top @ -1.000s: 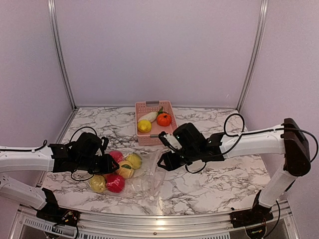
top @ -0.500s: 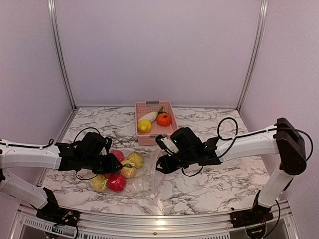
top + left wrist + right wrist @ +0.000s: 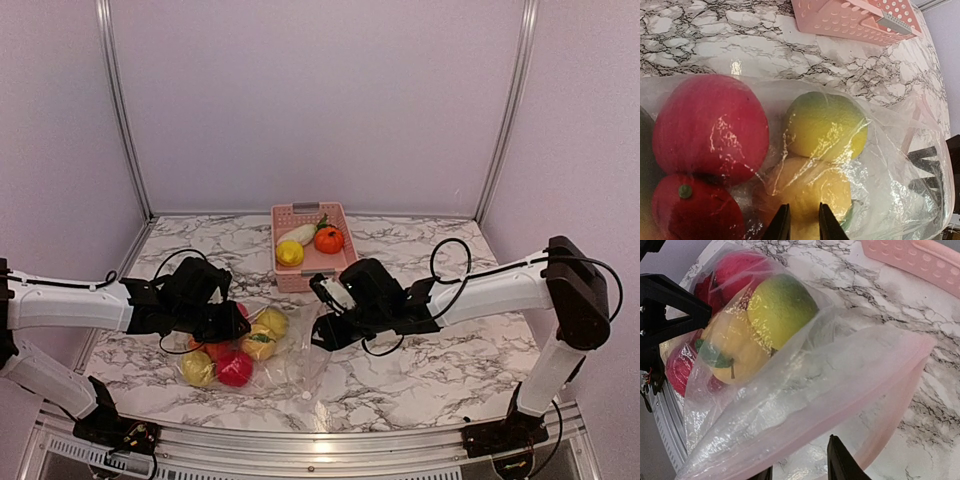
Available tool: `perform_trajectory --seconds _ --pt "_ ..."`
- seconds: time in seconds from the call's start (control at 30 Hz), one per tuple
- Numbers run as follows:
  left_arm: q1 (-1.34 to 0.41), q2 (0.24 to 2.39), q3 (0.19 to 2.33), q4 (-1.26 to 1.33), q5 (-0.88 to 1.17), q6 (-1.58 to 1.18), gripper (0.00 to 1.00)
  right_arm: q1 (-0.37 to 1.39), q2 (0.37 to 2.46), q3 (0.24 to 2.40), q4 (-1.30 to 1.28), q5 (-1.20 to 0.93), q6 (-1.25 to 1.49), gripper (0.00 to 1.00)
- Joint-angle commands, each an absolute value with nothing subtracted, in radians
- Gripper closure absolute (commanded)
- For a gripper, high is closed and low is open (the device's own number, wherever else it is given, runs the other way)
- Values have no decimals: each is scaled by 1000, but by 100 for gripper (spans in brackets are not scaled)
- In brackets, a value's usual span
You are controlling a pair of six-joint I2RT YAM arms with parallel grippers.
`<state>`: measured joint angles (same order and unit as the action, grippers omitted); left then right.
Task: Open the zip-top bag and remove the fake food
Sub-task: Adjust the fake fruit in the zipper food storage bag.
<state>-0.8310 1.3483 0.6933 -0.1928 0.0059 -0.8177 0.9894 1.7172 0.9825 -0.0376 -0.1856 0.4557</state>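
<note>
Clear crinkly zip-top bag (image 3: 840,390) is lying on marble tabletop (image 3: 420,370), holding glossy plastic fake food (image 3: 710,125); right hand (image 3: 800,466) half-open, straddling pink zip edge; left hand (image 3: 801,222) nearly closed, grip unclear; best pinching film only, not fruit

From above, the left pincer (image 3: 228,325) hides part of the zip-top bag (image 3: 300,365) and its fake food (image 3: 236,370). Both wrist views cut their fingers (image 3: 782,227) off at the bottom edge (whether they pinch film is unclear).
</note>
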Motion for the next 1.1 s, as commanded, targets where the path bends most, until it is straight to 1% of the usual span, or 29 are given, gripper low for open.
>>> perform_trajectory --seconds 0.0,0.07,0.27,0.37,0.47,0.6,0.7,1.07 --pt "-826 1360 691 -227 -19 -801 79 998 1742 977 -13 -201 461 65" --pt "-826 1380 690 -208 -6 -804 80 998 1750 980 -10 -208 460 65" --pt "-827 1422 678 -150 39 -824 86 1003 1757 988 -18 -212 444 64" --pt "-829 1421 684 -151 46 -825 87 1011 1761 992 -24 -208 432 64" --pt "-833 1388 702 -179 33 -829 86 1020 1768 996 -32 -199 421 64" --pt "-831 1315 702 -238 -7 -847 81 1021 1770 990 -30 -197 423 64" --pt "-828 1272 680 -264 -40 -856 81 1022 1773 988 -29 -197 422 64" --pt "-828 1362 672 -203 -13 -849 90 1022 1790 1006 -33 -200 408 64"
